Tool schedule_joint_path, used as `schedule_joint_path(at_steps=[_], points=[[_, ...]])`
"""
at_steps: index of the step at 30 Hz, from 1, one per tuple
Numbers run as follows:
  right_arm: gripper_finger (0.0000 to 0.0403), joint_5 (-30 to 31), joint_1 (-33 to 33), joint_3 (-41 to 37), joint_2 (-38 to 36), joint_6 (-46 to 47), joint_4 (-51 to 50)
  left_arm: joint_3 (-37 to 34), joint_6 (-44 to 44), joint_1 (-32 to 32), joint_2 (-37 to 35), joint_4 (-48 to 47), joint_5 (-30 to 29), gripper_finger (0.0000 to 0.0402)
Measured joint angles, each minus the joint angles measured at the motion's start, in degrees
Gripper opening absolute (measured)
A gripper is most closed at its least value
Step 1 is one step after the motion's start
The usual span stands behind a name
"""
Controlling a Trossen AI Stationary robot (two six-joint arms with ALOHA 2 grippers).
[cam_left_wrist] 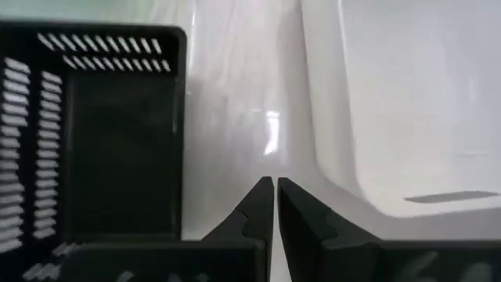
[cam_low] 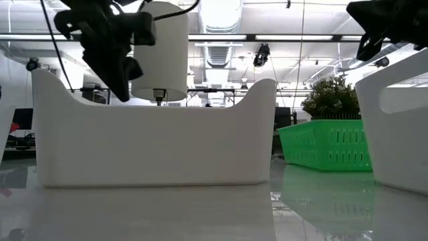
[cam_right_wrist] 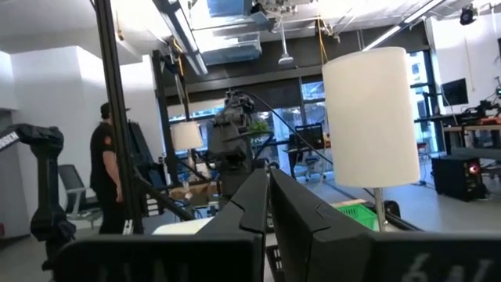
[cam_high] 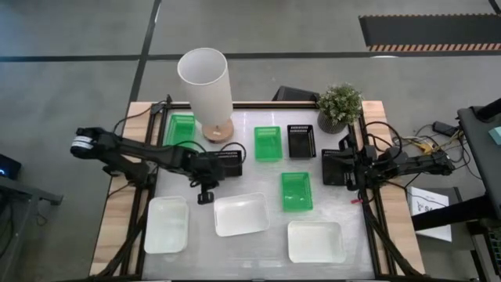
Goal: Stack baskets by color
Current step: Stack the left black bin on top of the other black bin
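While both arms hover with fingers pressed together and empty, the left gripper (cam_high: 205,193) hangs between a black basket (cam_high: 227,165) and the middle white basket (cam_high: 242,214), and the right gripper (cam_high: 329,168) waits at the right edge. Three green baskets (cam_high: 297,191) and another black basket (cam_high: 301,141) lie on the surface (cam_high: 258,251) with long axes running near to far; the left white basket (cam_high: 167,224) does too, while the other two run left to right.
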Motion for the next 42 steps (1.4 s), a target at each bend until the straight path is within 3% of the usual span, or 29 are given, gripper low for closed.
schedule_joint_path(at_steps=[7,13,17,26,34,42], points=[[0.0009,0.0,0.0,0.0,0.0,-0.1,-0.5,0.1,1.8,0.0,4.2,-0.7,-2.1,0.0052],[0.0009,0.0,0.0,0.0,0.0,0.0,-0.7,0.4,2.3,0.0,5.1,-2.2,-8.5,0.0123],[0.0009,0.0,0.0,0.0,0.0,0.0,-0.6,0.3,4.8,0.1,4.0,-2.2,-11.2,0.0146],[0.0009,-0.1,0.0,0.0,0.0,0.0,-1.0,-1.2,4.8,0.0,5.3,-1.3,-12.4,0.0129],[0.0009,-0.1,0.0,0.0,0.0,0.0,-1.0,-1.6,4.9,0.1,8.8,-0.6,-16.7,0.0106],[0.0009,-0.1,0.0,0.0,0.0,0.0,-0.9,-1.6,4.9,0.1,12.5,-0.7,-16.7,0.0056]])
